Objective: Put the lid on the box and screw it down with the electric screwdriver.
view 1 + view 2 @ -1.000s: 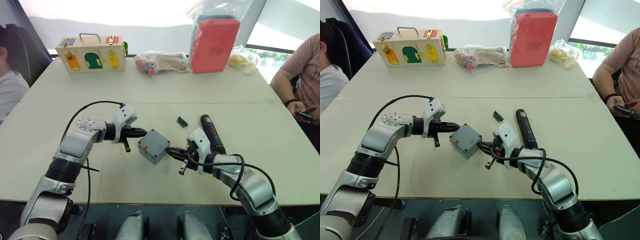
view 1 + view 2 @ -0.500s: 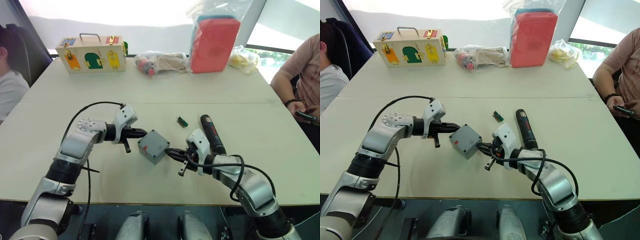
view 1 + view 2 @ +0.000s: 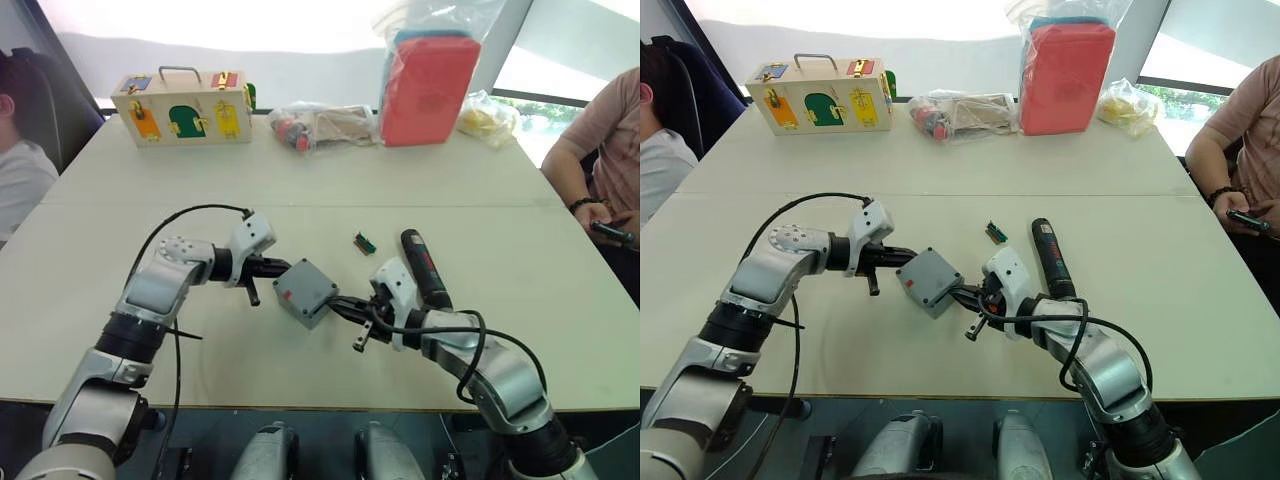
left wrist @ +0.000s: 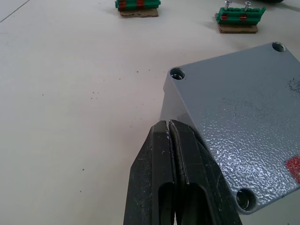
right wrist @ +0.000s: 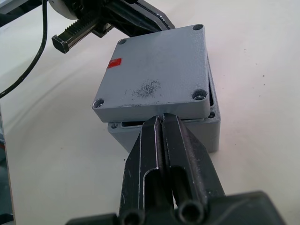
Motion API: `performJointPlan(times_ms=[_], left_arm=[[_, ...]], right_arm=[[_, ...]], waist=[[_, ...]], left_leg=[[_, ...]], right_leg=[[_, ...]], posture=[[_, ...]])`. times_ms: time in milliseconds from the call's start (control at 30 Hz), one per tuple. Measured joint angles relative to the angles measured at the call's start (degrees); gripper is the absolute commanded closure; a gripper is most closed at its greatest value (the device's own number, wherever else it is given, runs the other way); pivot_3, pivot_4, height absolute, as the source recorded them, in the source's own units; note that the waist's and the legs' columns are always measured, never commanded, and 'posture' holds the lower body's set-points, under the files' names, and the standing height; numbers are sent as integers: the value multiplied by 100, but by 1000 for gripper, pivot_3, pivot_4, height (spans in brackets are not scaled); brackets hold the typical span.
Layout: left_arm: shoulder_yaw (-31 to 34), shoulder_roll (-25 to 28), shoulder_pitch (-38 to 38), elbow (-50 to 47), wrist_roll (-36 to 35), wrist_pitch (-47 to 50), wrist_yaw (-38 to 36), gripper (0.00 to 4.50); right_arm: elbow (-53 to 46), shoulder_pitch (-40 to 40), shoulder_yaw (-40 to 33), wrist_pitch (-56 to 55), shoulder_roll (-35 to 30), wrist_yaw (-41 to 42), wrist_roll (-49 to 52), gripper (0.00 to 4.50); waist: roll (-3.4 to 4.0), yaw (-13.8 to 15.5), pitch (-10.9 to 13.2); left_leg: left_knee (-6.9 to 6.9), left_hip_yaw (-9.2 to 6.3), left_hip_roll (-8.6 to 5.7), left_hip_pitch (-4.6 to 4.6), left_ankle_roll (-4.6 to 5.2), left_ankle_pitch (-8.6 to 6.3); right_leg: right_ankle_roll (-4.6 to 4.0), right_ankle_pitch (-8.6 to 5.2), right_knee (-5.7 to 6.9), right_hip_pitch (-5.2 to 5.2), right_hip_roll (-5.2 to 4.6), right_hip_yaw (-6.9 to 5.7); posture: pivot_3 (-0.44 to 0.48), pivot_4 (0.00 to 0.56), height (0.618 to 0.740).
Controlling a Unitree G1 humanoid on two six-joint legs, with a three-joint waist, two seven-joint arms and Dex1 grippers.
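Lid (image 5: pixel 157 75): you are seeing it sitting on top of the box (image 5: pixel 213 129), skewed, not squared up; one side is overhanging and a strip of the box's rim is showing beside it. A small red mark is showing on its top face.
Box: it is resting on the table (image 3: pixel 300 180) between your two grippers, in the near middle.
Left gripper (image 4: pixel 168 129): you are holding its fingers pressed together, gripping nothing; the tips are touching the lid's edge near a corner screw hole.
Right gripper (image 5: pixel 161 123): its fingers are closed too, gripping nothing; the tips are meeting the lid's edge on the opposite side, just above the box's rim.
Screwdriver (image 3: pixel 424 267): it is lying flat on the table just beside your right forearm, untouched.
Green strip (image 3: pixel 364 242): it is lying on the table beyond the box, near the screwdriver's far end.
Far edge: a wooden box (image 3: pixel 183 108), a clear bag (image 3: pixel 320 125) and a red case (image 3: pixel 428 88) are standing along it.
People: one is sitting at each side of the table.
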Motion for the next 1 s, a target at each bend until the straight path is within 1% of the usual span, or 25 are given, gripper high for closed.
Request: performJointPlan(times_ms=[633,1000], left_arm=[[12,-2,33,-145,-83,157,37,4500],[-58,35,188,-122,98,-34,3,4500]], right_arm=[[0,0,-22,-1,-108,18,7,4458],[0,-4,-91,0,-81,-20,12,4458]], waist=[[0,-1,0],[0,4,0]], left_leg=[[0,0,0,0,0,0],[0,0,0,0,0,0]], right_leg=[[0,0,0,0,0,0],[0,0,0,0,0,1]], posture=[[0,150,738],[0,150,738]])
